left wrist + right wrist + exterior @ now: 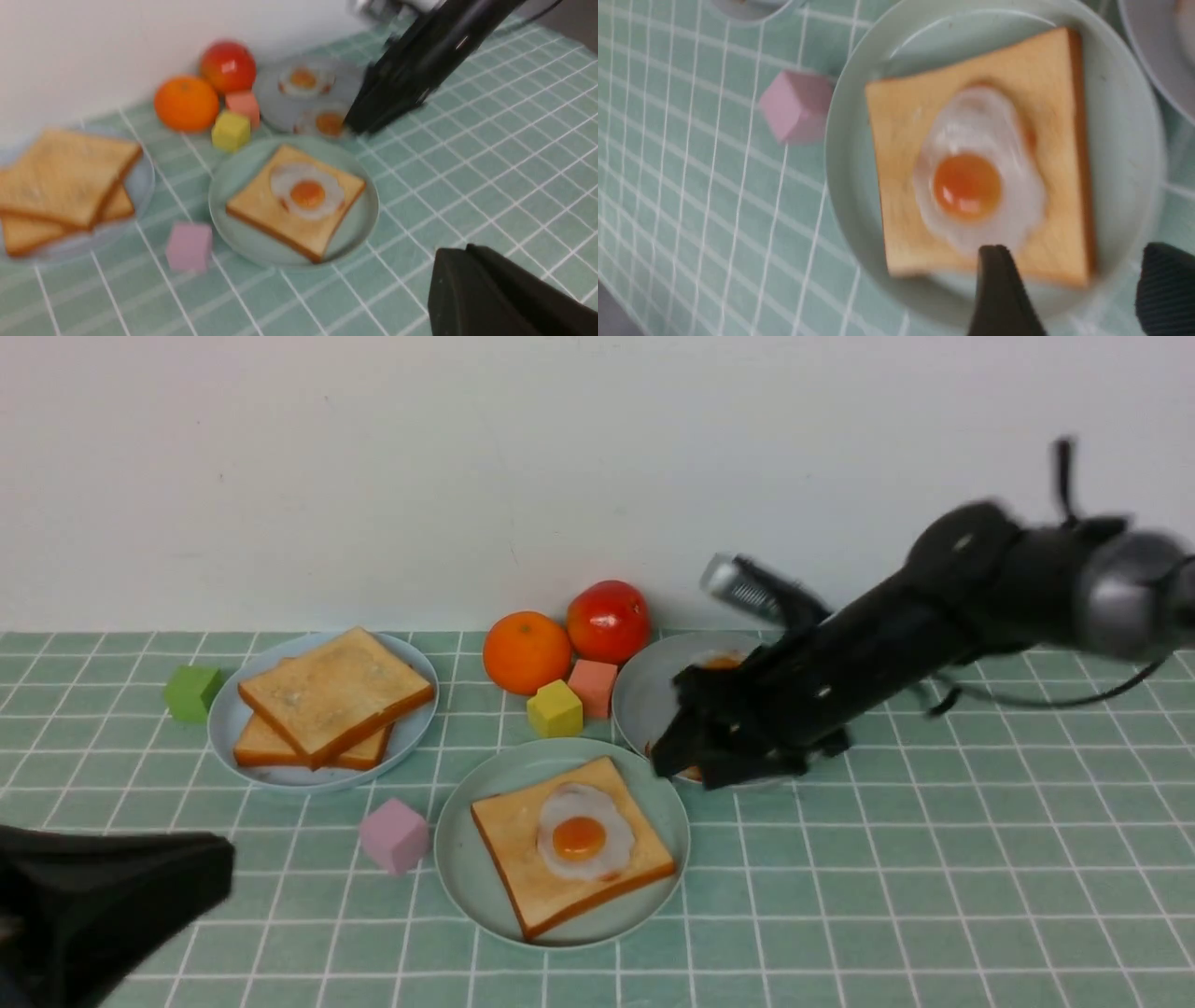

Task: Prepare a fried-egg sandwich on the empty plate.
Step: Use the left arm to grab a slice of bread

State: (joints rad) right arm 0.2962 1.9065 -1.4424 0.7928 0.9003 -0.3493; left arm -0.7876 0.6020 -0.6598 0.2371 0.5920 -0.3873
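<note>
front view: the sandwich [512, 840] looks half made. it is one toast [551, 896] with an egg [583, 835] on top, on the green plate [459, 868] low in the middle of the frame. the spare toast [331, 695] is stacked on a blue plate [222, 733] at middle left. the right gripper [693, 767] hangs over another blue plate [639, 700] right of middle. an orange [526, 651], a tomato [608, 621] and blocks [555, 708] sit between the plates. a pink block [394, 835] lies just left of the green plate and may get in the way. the left gripper [210, 873] is at lower left; i cannot tell if it is spread or pressed together. left wrist view: two more eggs [303, 79] lie on the plate at the top. right wrist view: the right gripper's fingers [999, 289] are spread, with nothing held. the top spare toast looks light, thick and stiff, so i would pinch its crust edge. the egg looks flat and slick and may slide if bumped.
</note>
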